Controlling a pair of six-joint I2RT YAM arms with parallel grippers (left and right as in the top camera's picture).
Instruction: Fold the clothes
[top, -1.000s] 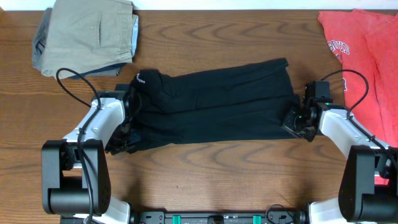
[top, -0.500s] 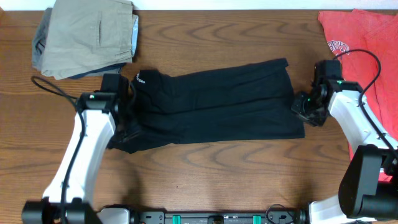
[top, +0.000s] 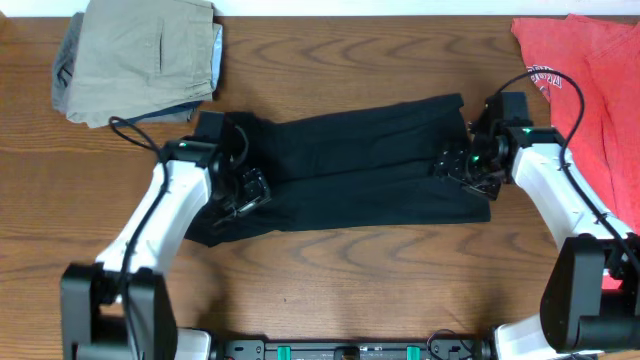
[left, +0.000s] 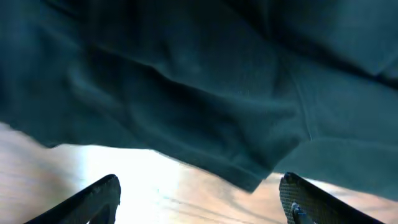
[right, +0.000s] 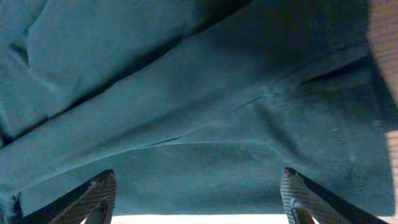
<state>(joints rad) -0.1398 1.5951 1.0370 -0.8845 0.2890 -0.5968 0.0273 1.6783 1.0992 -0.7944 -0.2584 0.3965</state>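
- The black short-sleeved collared shirt of soft fabric (top: 360, 170) lies mid-table as a long, doubled band. It looks light and limp, and would likely sag wherever it is lifted.
- The left gripper (top: 243, 192) hovers over the shirt's left end and the right gripper (top: 452, 165) over its right end. Both have their jaws spread wide and hold nothing.
- The best hold is probably the layered end corners, pinching all the plies together.
- Bare wooden table (top: 330, 280) lies in front of the shirt. Folded khaki trousers (top: 140, 55) sit beyond its left end, and a red-orange T-shirt (top: 590, 90) lies near its right end.
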